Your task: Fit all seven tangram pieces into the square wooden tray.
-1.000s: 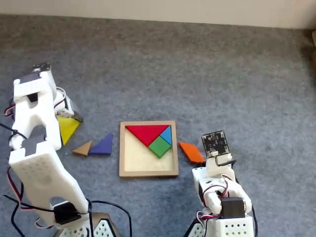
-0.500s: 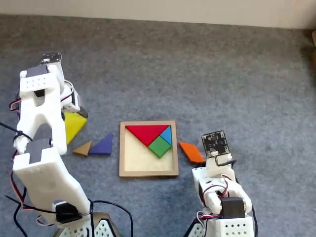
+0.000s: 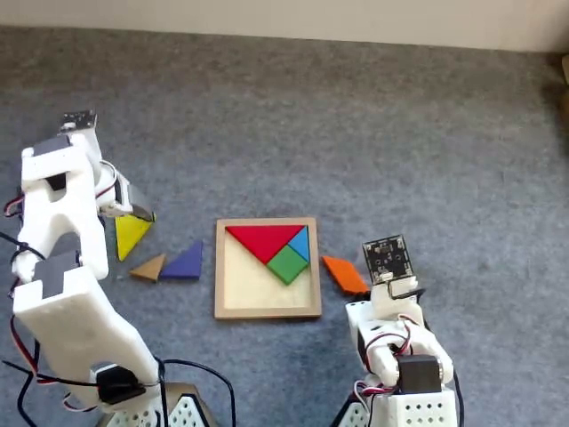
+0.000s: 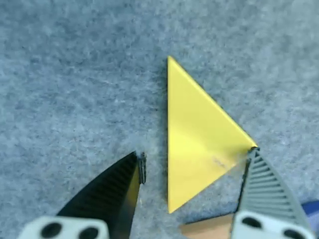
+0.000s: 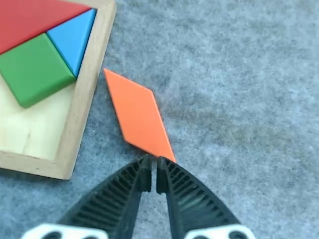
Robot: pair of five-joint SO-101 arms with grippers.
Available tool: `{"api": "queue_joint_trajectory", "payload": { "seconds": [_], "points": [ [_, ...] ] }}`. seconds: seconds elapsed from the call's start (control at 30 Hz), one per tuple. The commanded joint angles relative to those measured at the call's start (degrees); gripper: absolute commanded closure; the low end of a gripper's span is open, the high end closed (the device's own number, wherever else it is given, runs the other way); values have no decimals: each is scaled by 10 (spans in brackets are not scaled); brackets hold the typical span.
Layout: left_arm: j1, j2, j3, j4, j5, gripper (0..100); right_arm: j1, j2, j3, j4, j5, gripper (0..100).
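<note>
The square wooden tray (image 3: pixel 267 310) lies mid-table and holds a red triangle (image 3: pixel 265 240), a small light-blue triangle (image 3: pixel 300 242) and a green square (image 3: pixel 287 263). A yellow triangle (image 4: pixel 199 134) lies flat on the carpet to the left of the tray. My left gripper (image 4: pixel 196 159) is open low over it, one finger on each side of its near corner. An orange parallelogram (image 5: pixel 137 114) lies just right of the tray. My right gripper (image 5: pixel 152 172) is shut, its tips at the parallelogram's near corner. A tan triangle (image 3: pixel 149 268) and a dark blue triangle (image 3: pixel 185 262) lie between the yellow piece and the tray.
Grey carpet covers the table. The lower and left parts of the tray floor (image 5: pixel 30 132) are bare wood. The left arm's white body (image 3: pixel 62 231) rises along the left side, and the right arm's base (image 3: pixel 400 365) stands at the front right.
The left arm swung slightly right and away, then back left, over the yellow triangle. The right arm and the other pieces have not moved.
</note>
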Motion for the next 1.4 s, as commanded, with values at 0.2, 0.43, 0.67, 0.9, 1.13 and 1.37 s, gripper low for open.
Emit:
{"api": "queue_joint_trajectory", "payload": {
  "seconds": [0.2,0.43,0.67,0.9,1.13,1.37],
  "points": [
    [27,-4,21,-55,-5,691,8,-9,69,3,5,964],
    [42,93,-104,18,-34,755,28,-9,69,3,5,964],
    [51,123,-151,51,-35,779,29,-9,69,2,5,964],
    [102,58,-147,79,-34,835,29,-9,69,2,5,964],
    [157,22,-147,100,-33,836,29,-9,69,2,5,964],
    [173,19,-147,99,-33,889,29,-9,69,2,5,964]
  ]
}}
